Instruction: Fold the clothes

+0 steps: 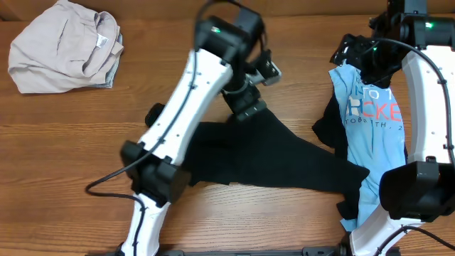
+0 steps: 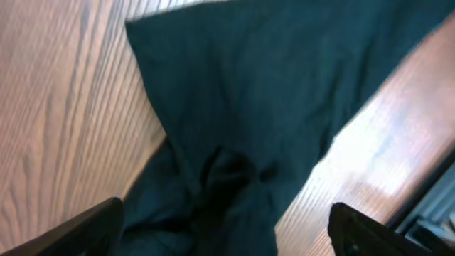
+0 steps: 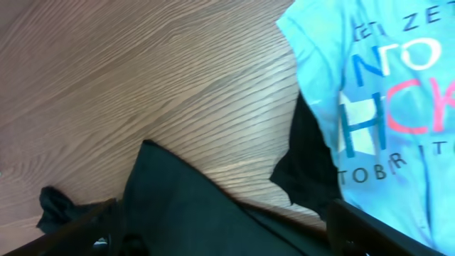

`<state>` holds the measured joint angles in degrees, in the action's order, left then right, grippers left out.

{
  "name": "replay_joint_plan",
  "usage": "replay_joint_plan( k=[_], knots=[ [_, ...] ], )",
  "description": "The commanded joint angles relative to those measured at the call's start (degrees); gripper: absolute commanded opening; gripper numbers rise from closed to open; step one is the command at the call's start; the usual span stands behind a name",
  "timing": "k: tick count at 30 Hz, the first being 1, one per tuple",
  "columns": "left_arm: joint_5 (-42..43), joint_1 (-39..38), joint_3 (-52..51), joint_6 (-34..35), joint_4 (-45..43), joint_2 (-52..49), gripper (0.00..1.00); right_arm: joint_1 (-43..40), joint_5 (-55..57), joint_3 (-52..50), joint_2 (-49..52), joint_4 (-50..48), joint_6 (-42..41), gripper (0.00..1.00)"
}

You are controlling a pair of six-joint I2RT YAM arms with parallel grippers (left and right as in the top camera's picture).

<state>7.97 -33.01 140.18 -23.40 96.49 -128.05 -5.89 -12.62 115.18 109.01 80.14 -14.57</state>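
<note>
A black garment (image 1: 274, 162) lies spread across the middle of the table. My left gripper (image 1: 247, 107) is over the middle of its upper edge. In the left wrist view its fingers (image 2: 227, 231) are wide open, with bunched black cloth (image 2: 270, 92) between and below them. A light blue printed T-shirt (image 1: 373, 135) lies at the right, partly over dark cloth (image 1: 328, 128). My right gripper (image 1: 360, 58) hovers at the shirt's top edge. In the right wrist view it (image 3: 227, 231) is open and empty, above the black garment (image 3: 192, 213) and beside the blue shirt (image 3: 384, 92).
A crumpled beige garment (image 1: 64, 46) lies at the back left corner. Bare wooden table (image 1: 64, 142) shows to the left of my left arm and along the front. The right arm's base (image 1: 419, 188) stands over the blue shirt's lower end.
</note>
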Motion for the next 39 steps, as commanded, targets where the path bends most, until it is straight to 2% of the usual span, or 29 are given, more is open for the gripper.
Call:
replay_joint_plan(
  k=[1, 5, 7, 15, 20, 29, 31, 32, 34, 35, 39],
  knots=[
    [-10.12, -2.71, -2.67, 12.24, 0.33, -2.58, 0.93, -0.61, 0.15, 0.52, -1.57, -0.09, 1.11, 0.94],
    [-15.04, -5.7, -8.81, 22.25, 0.33, -2.54, 0.96, -0.61, 0.15, 0.52, -1.57, -0.24, 1.11, 0.94],
    [-15.04, -6.88, -11.89, 24.35, 0.11, -2.54, 0.96, -0.61, 0.15, 0.52, -1.57, -0.33, 1.14, 0.94],
    [-22.69, -12.11, -25.18, 27.32, -4.98, -2.49, 0.93, -0.61, 0.15, 0.52, -1.57, -0.92, 1.14, 0.94],
    [-25.35, -10.99, -29.44, 30.58, -6.97, -2.49, 0.93, -0.61, 0.15, 0.52, -1.57, -1.07, 1.14, 0.94],
    [-25.09, -8.98, -35.69, 31.36, -15.32, -2.49, 0.82, -0.61, 0.13, 0.52, -1.53, -1.92, 1.11, 0.94],
    [-25.07, -8.98, -35.91, 31.87, -15.8, -2.49, 0.75, -0.61, 0.13, 0.52, -1.53, -2.1, 1.11, 0.94],
    [-25.07, -8.98, -35.91, 32.11, -15.8, -2.49, 0.67, -0.61, 0.13, 0.52, -1.53, -2.1, 1.11, 0.94],
    [-25.07, -8.94, -35.89, 32.28, -15.65, -2.49, 0.18, -0.61, 0.13, 0.52, -1.53, -2.1, 1.11, 0.94],
    [-25.14, -8.85, -35.89, 32.61, -15.37, -2.49, 0.04, -0.61, 0.13, 0.52, -1.53, -2.19, 1.11, 0.93],
    [-26.58, -7.78, -34.64, 32.96, -12.68, -2.34, 0.04, -0.61, 0.11, 0.52, -1.53, -2.78, 1.09, 0.93]
  ],
)
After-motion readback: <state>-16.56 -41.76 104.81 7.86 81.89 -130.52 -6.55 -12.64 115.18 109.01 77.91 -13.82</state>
